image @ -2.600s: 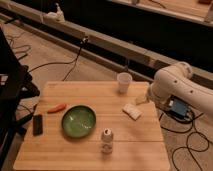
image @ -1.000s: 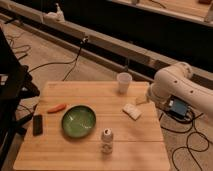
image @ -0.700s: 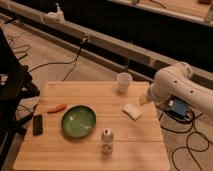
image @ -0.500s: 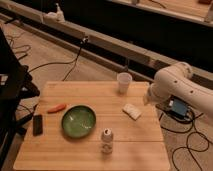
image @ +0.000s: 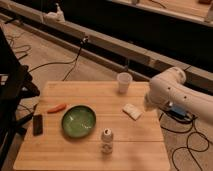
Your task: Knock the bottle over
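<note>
One stubby bottle (image: 106, 140), table (image: 55, 152) 6 o'clock: probably light, tippy; shove near cap. Gripper (image: 147, 105) at 3 o'clock edge, can't tell its state.

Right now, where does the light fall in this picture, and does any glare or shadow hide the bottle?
Camera view: warm light on the table, dark background. Camera view: a soft sheen on the green bowl; the bottle stands upright, unhidden. Camera view: the jaws, at the table's right edge below the white arm, lie in shade.
</note>
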Motion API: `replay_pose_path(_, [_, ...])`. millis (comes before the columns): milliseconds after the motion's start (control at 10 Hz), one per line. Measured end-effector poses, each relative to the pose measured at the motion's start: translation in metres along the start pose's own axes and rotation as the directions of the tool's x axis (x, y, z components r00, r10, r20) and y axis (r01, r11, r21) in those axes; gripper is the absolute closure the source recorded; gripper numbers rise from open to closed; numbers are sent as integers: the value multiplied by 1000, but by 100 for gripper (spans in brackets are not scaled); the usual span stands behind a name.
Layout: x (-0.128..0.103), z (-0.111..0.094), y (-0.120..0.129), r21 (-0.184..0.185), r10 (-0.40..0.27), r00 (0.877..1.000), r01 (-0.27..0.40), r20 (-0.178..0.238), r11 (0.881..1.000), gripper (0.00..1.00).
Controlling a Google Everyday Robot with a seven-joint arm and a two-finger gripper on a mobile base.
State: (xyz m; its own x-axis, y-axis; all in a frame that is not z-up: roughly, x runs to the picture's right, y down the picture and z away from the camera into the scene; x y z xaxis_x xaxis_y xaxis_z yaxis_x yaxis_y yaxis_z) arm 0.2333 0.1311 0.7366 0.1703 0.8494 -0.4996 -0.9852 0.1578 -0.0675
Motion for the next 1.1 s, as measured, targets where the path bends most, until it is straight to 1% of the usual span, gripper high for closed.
replay_pose_path(200, [35,15,23,-32,-46,996,44,-80,999,100])
replay_pose_path(300, [53,20,36,-61,-67,990,60,-122,996,100])
replay_pose_path(400, [71,22,50,-98,-91,982,76,-164,992,100])
replay_pose_path(500, [88,23,63,-137,-118,972,91,-203,986,100])
replay_pose_path(600, [113,20,83,-211,-182,948,128,-261,969,100])
replay_pose_path(700, [126,17,94,-254,-223,931,150,-289,955,100])
replay_pose_path(800, [137,13,103,-290,-256,916,166,-309,943,100])
replay_pose_path(900, [140,12,105,-301,-266,911,170,-315,939,100])
replay_pose_path(1100, [140,13,104,-300,-264,911,167,-318,939,100])
